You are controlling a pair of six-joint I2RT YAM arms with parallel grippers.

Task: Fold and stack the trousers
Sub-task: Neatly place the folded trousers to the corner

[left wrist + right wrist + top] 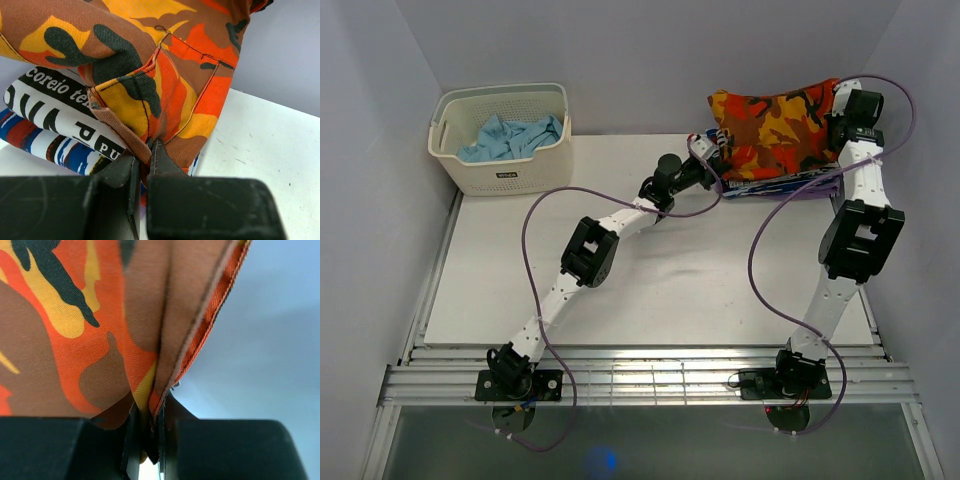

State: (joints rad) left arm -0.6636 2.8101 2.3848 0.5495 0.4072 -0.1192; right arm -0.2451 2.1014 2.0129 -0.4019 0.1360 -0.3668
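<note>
Orange, brown, yellow and black camouflage trousers (775, 128) hang spread between my two grippers above a stack of folded printed trousers (775, 183) at the table's far right. My left gripper (712, 160) is shut on the trousers' lower left corner, seen close in the left wrist view (145, 150), where the fabric (150, 75) drapes over the white, black and blue printed stack (55, 115). My right gripper (842, 100) is shut on the upper right corner, its jaws pinching a folded hem (155, 405) of the camouflage cloth (65, 330).
A cream plastic basket (505, 140) with a blue garment (510, 137) in it stands at the far left. The white table top (650, 270) stretches between the basket and the stack. Grey walls close in on the left, back and right.
</note>
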